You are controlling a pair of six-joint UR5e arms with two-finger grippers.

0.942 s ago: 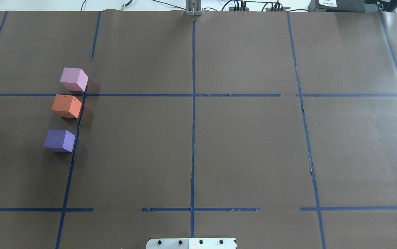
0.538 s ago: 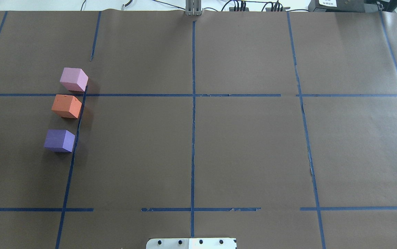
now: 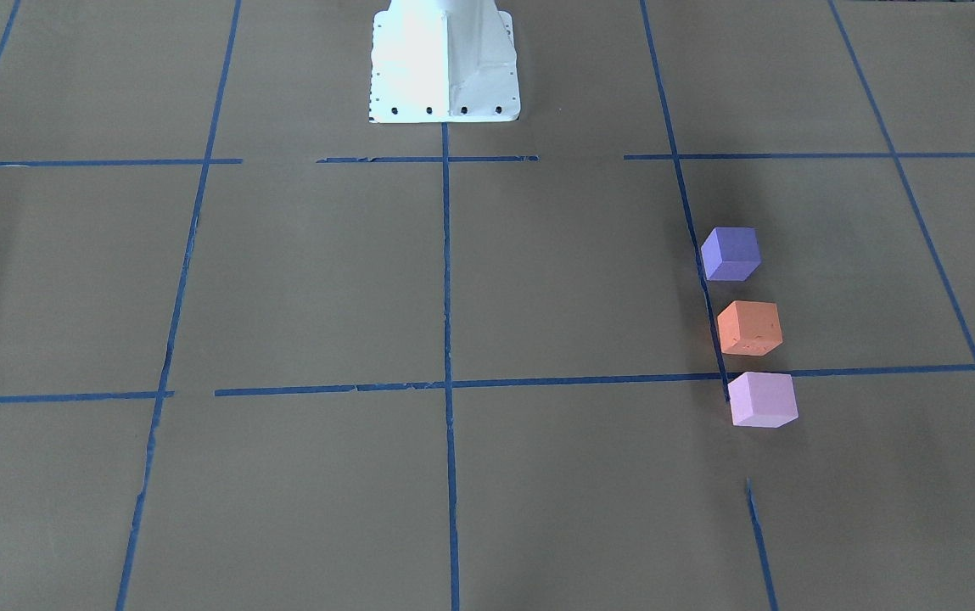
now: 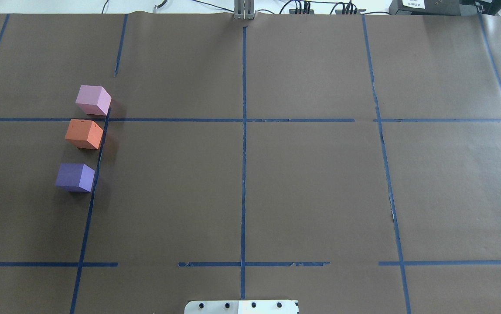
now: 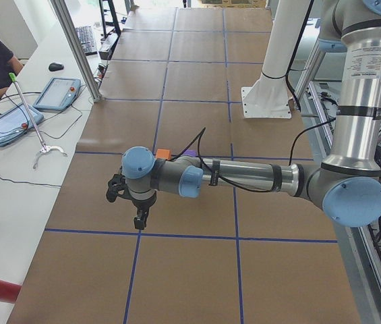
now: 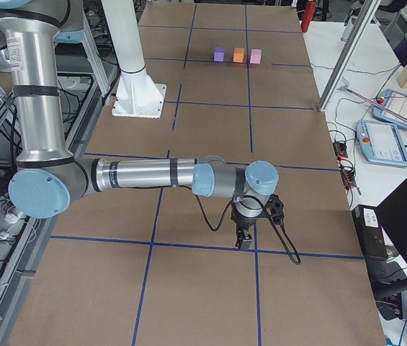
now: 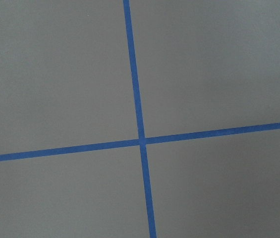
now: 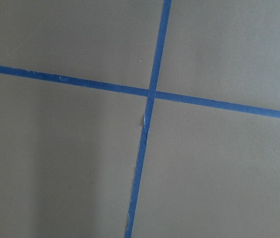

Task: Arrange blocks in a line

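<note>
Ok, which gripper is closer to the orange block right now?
Left. The left gripper hangs a short way from the orange block, toward the left end of the table. The right gripper is at the opposite end, far from the block.

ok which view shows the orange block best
Overhead exterior: the orange block is large and unobstructed. Front-facing shows it nearly as well, exterior right tiny, exterior left mostly hidden behind the left arm; wrist views miss it.
</note>
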